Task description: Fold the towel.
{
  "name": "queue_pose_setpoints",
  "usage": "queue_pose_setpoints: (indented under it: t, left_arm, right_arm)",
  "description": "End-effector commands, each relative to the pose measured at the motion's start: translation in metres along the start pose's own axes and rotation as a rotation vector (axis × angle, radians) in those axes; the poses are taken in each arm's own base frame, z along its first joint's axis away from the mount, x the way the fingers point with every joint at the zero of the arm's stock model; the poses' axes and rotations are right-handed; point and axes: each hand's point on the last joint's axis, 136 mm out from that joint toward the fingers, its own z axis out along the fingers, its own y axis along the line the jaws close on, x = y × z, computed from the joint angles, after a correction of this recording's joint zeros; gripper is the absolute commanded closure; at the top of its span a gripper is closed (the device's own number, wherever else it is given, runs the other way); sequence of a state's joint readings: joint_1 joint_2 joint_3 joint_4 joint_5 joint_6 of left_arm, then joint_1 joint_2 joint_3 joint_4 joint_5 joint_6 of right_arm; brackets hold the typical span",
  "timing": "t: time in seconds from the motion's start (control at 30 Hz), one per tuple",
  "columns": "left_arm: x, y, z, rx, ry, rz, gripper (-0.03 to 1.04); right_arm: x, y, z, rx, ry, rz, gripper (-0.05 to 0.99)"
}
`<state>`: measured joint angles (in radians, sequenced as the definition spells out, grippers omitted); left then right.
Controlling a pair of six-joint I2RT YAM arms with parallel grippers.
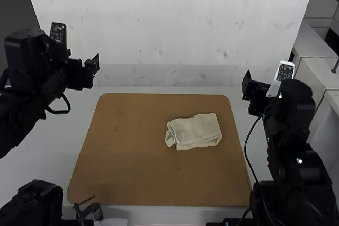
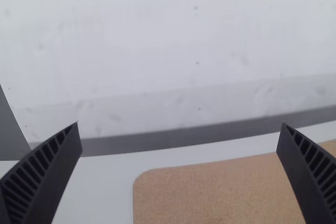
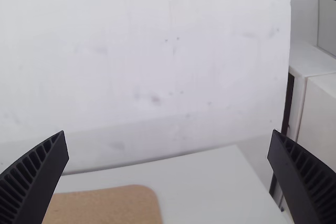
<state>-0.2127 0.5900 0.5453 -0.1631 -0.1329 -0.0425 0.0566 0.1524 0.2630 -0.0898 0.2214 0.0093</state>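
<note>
Pale grey tabletop (image 1: 47, 162), smooth and plain, carries a flat brown fibreboard mat (image 1: 132, 168) with rounded corners, its faintly flecked surface matt rather than glossy. At the near edge sits a small black clamp-like fitting (image 1: 89, 213) with a thin bar.

Farther in, right of the mat's middle, lies the cream, nubbly cloth towel (image 1: 195, 132), turned into a compact, slightly skewed rectangle. Its layers look thick and soft; a rounded fold bulges at the left end, where the edges sit unevenly. How many layers there are, I cannot tell.

I judge the folding to be done or very nearly so. The next move would call for nothing more than leaving the bundle alone, or perhaps a light pinch and press at that uneven end; a hard tug there might open the layers.

Beyond the towel, off to either side and well apart from it, are the left gripper (image 2: 180, 124) and the right gripper (image 3: 168, 131). Both have their black, tapered, ribbed fingers spread wide, with nothing between them. Farthest back stands a flat white panel (image 1: 169, 19), scuffed and spotted.
</note>
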Motion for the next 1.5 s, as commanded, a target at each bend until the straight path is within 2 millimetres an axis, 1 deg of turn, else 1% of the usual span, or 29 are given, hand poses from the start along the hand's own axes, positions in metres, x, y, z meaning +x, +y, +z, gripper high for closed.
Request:
queue_pose_setpoints:
  t: [0.0,0.13,0.27,0.33,0.4,0.53,0.7,0.77,0.87,0.93,1.07,1.17,1.3,1.4,1.47]
  left_arm:
    - [-0.023,0.004,-0.017,-0.011,-0.092,-0.026,0.06]
    - [-0.035,0.004,-0.028,-0.007,-0.145,-0.03,0.05]
    - [-0.04,0.011,-0.033,-0.035,-0.163,-0.032,0.04]
    - [-0.04,0.016,-0.034,-0.063,-0.166,-0.036,0.04]
    - [-0.042,0.025,-0.04,-0.1,-0.187,-0.043,0.04]
    - [-0.05,0.039,-0.065,-0.168,-0.25,-0.045,0.04]
    - [-0.053,0.067,-0.093,-0.298,-0.301,-0.044,0.04]
    - [-0.05,0.075,-0.104,-0.341,-0.311,-0.033,0.04]
    - [-0.039,0.08,-0.112,-0.373,-0.306,-0.031,0.04]
    - [-0.029,0.078,-0.11,-0.364,-0.306,-0.03,0.04]
    - [0.003,0.07,-0.09,-0.318,-0.23,-0.013,0.04]
    - [0.025,0.061,-0.075,-0.272,-0.182,0.017,0.04]
    - [0.053,0.045,-0.053,-0.177,-0.146,0.05,0.04]
    - [0.072,0.033,-0.041,-0.113,-0.122,0.065,0.04]
    - [0.081,0.028,-0.037,-0.083,-0.106,0.083,0.04]
  right_arm:
    - [-0.007,-0.003,-0.004,0.005,-0.047,-0.007,-0.04]
    - [-0.009,-0.005,-0.008,0.009,-0.079,-0.001,-0.04]
    - [-0.006,-0.006,-0.01,0.012,-0.099,0.004,-0.04]
    - [-0.004,-0.006,-0.01,0.01,-0.103,0.005,-0.04]
    - [-0.002,-0.007,-0.01,0.011,-0.101,0.004,-0.04]
    - [0.001,-0.007,-0.009,0.012,-0.096,0.003,-0.04]
    - [0.003,-0.007,-0.008,0.012,-0.098,0.004,-0.04]
    - [0.004,-0.006,-0.008,0.01,-0.094,0.003,-0.04]
    - [0.009,-0.006,-0.006,0.007,-0.082,0.002,-0.04]
    - [0.013,-0.005,-0.005,0.005,-0.079,0.001,-0.04]
    - [0.016,-0.004,-0.004,0.0,-0.071,-0.002,-0.04]
    - [0.023,-0.003,-0.002,-0.007,-0.056,-0.006,-0.04]
    - [0.035,0.0,0.001,-0.025,-0.032,-0.011,-0.04]
    - [0.042,0.0,0.003,-0.026,-0.023,-0.013,-0.04]
    - [0.044,0.001,0.003,-0.033,-0.021,-0.013,-0.04]
